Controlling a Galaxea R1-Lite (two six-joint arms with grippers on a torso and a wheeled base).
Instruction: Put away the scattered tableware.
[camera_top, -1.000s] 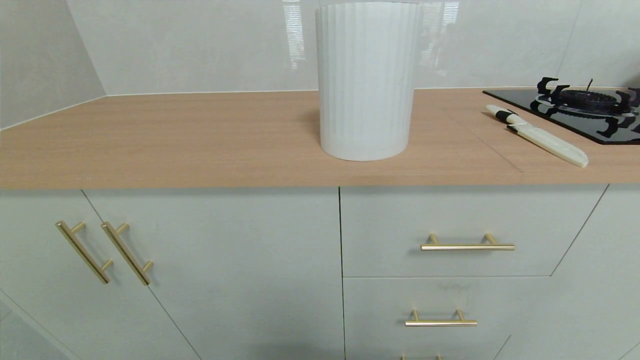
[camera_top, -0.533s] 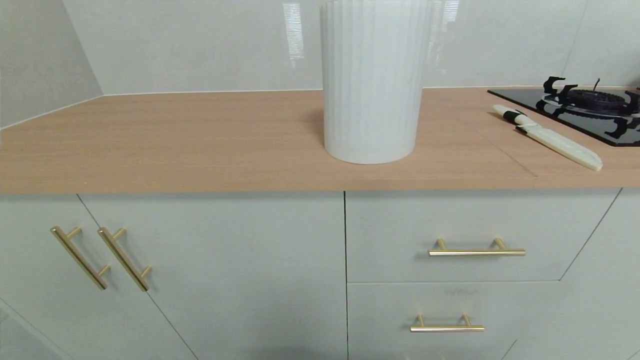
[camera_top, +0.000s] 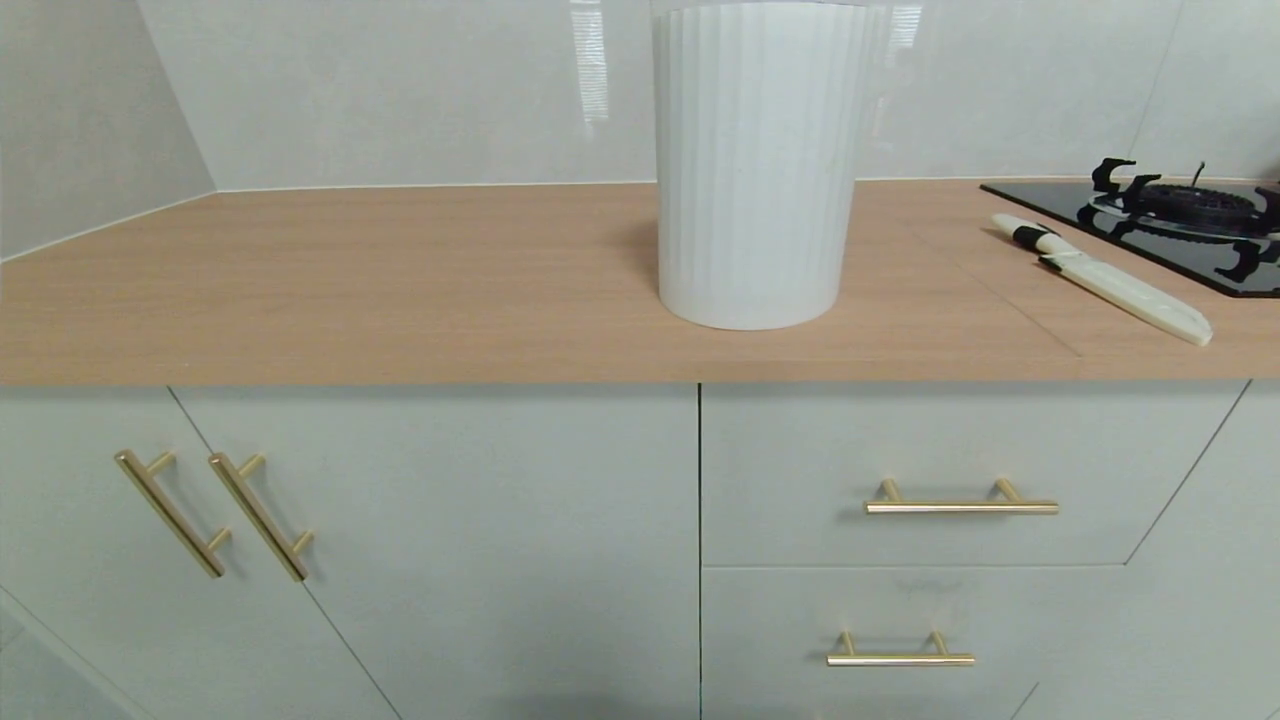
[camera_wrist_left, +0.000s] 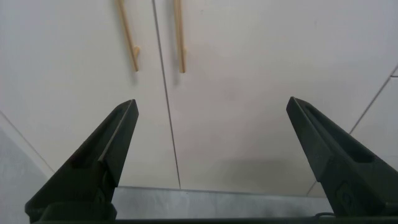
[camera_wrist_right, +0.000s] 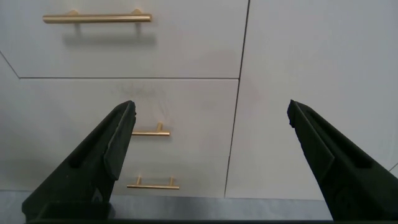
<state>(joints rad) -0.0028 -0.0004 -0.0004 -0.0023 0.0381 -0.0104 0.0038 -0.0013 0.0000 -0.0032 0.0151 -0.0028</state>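
Observation:
A tall white ribbed container (camera_top: 757, 165) stands on the wooden countertop (camera_top: 400, 280) near its front edge. A white knife with a black band (camera_top: 1100, 279) lies on the counter to its right, beside the hob. My left gripper (camera_wrist_left: 211, 109) is open low down, facing the cabinet doors with nothing between its fingers. My right gripper (camera_wrist_right: 211, 112) is also open and holds nothing, facing the drawer fronts.
A black gas hob (camera_top: 1180, 215) sits at the counter's far right. Below are two cabinet doors with gold handles (camera_top: 215, 512) and drawers with gold bar handles (camera_top: 960, 503). A tiled wall (camera_top: 400, 90) backs the counter.
The whole head picture has shifted slightly, so the camera moved; the container and knife keep their places on the counter.

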